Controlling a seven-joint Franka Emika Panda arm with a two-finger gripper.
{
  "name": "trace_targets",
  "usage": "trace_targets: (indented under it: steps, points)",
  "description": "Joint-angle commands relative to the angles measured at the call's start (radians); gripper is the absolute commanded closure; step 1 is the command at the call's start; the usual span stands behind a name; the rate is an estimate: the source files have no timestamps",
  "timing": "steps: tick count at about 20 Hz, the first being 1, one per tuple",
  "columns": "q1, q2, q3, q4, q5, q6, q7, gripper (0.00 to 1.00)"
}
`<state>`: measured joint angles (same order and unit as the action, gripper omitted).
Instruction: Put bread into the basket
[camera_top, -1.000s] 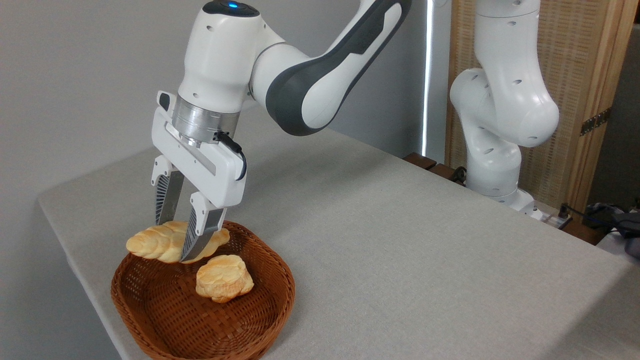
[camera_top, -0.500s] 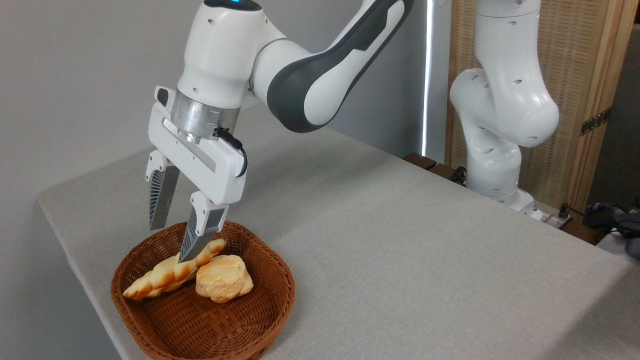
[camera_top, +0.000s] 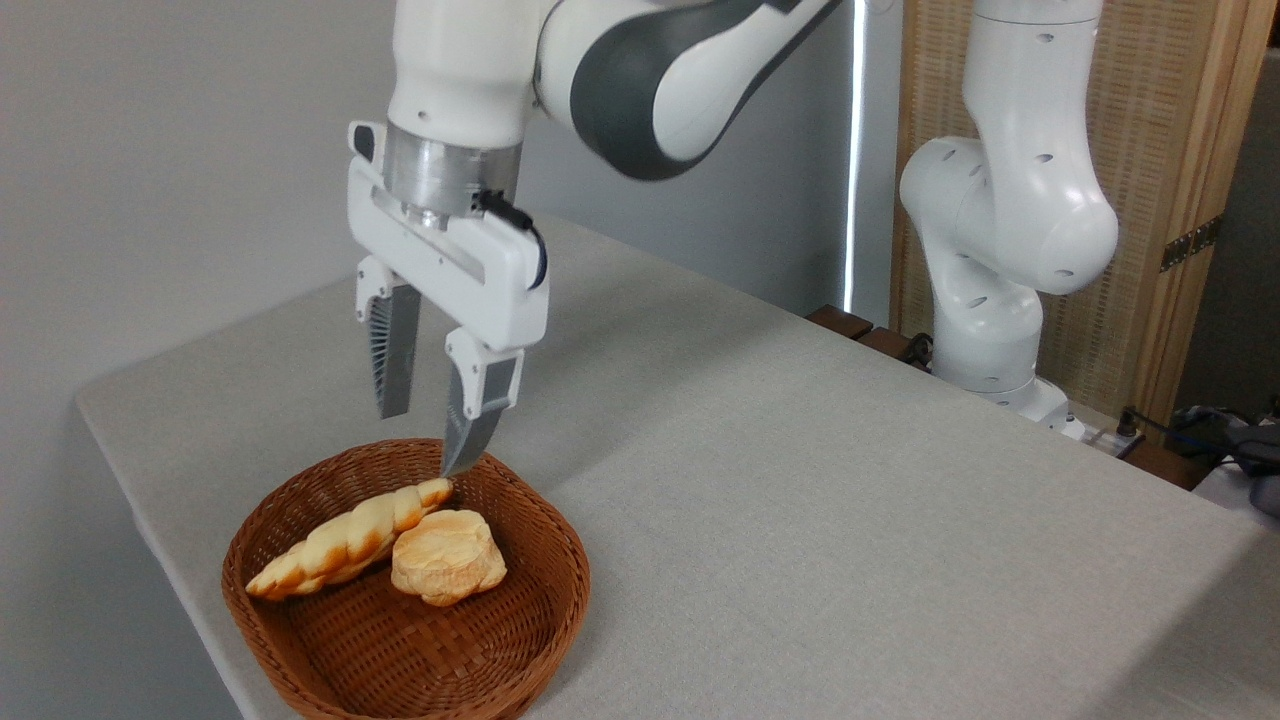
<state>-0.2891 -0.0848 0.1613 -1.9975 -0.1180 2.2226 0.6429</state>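
The bread (camera_top: 345, 540), a long twisted golden loaf, lies inside the basket (camera_top: 540, 620) along its far-left side, one tip against the left rim and the other near the back rim. My gripper (camera_top: 425, 442) hangs open just above the basket's back rim, with nothing between its fingers. The right fingertip (camera_top: 458, 462) hovers a little above the loaf's upper tip without touching it.
A short round bun (camera_top: 447, 570) rests in the basket beside the loaf. The basket sits near the table's front-left corner, with the table edge (camera_top: 150, 520) close to its left. The arm's white base (camera_top: 990, 300) stands at the back right.
My gripper let go of the bread, which dropped into the basket. The open gripper has since risen and shifted to the right.
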Motion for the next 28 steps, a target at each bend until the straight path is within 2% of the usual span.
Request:
trace_targets:
  steps: [1,5,9,19,23,24,27,28]
  points:
    - [-0.009,-0.038,0.021,0.011,0.04,-0.116,-0.017,0.0]
    - [-0.009,-0.043,0.047,0.11,0.04,-0.291,-0.012,0.0]
    - [-0.005,-0.038,0.055,0.129,0.041,-0.327,-0.012,0.0]
    - [0.002,-0.021,0.053,0.129,0.043,-0.328,-0.009,0.0]
    - [0.008,-0.023,0.05,0.129,0.041,-0.371,-0.003,0.0]
    - [0.046,-0.023,0.034,0.129,0.041,-0.371,-0.003,0.0]
    - [0.192,-0.021,-0.107,0.129,0.04,-0.371,0.001,0.0]
    - [0.203,-0.023,-0.121,0.129,0.04,-0.371,0.001,0.0]
